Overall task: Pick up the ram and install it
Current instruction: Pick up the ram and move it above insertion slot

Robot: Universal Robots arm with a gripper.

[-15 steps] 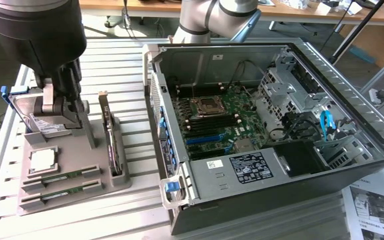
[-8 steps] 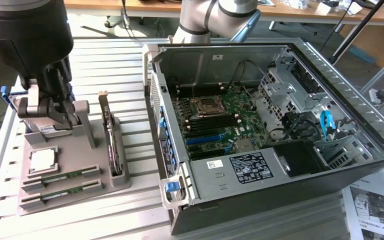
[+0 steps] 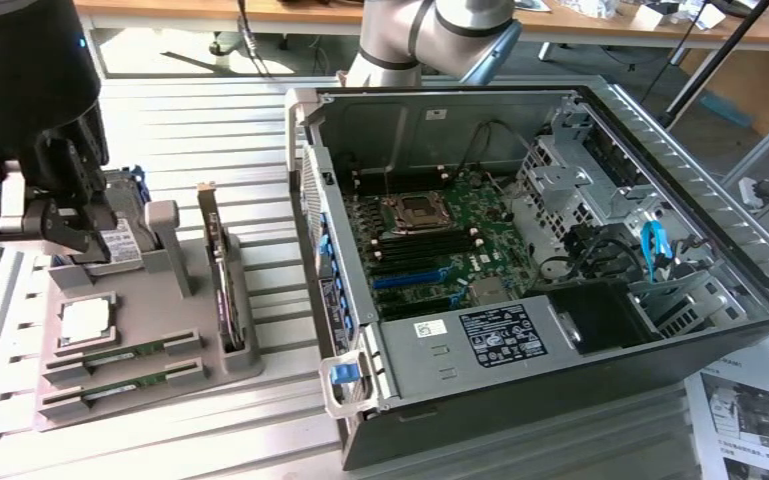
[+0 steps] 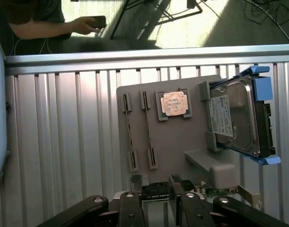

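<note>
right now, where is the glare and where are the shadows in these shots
Exterior view: sun washes the slatted table pale, the computer case interior sits shaded. Wrist view: sunlit floor beyond the table carries hard shadows; the processor chip glints.

Two ram sticks here: one ram stick [image 3: 124,352] and its twin [image 3: 124,385]. They're long, skinny green boards with tiny dark chips, standing on edge in their own slots at one end of the gray parts tray [image 3: 231,372]. They sit parallel, just beside each other, and neither's been lifted out yet.
</note>
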